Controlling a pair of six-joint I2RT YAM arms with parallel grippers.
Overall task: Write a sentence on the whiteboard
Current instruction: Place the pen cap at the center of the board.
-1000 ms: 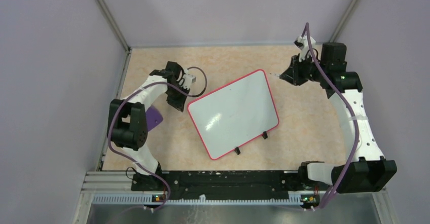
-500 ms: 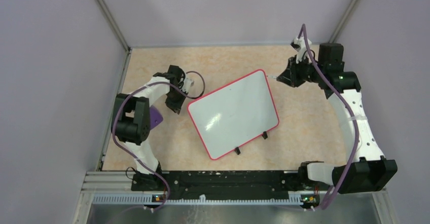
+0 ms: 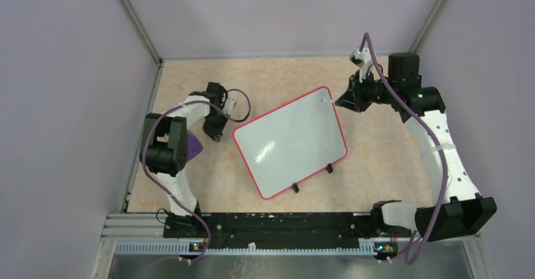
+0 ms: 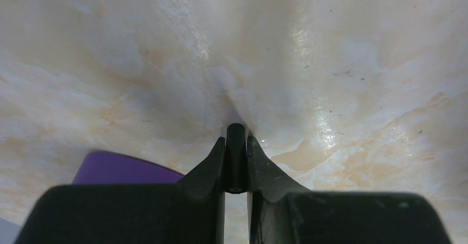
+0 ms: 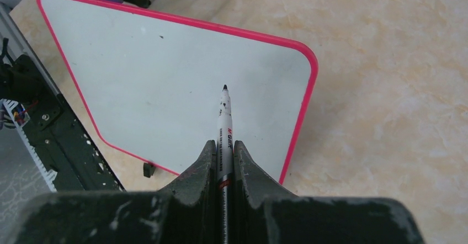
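Whiteboard [image 3: 290, 143] lying flat near the middle of the table [image 3: 378, 165]. Its long axis slants from near-left to far-right, and its black feet [image 3: 295, 188] sit on the long edge facing the arm bases. My right gripper [image 5: 223, 147] is clamped tight on a marker [image 5: 225, 120], shaft in line with the fingers, black tip pointing left over the board's far-right corner. I cannot tell whether the tip touches the surface. My left gripper [image 4: 236, 144], just off the board's left corner over bare table, is pinched on a short black cylinder [image 4: 236, 155]. A purple block [image 4: 118, 169] lies beside it.
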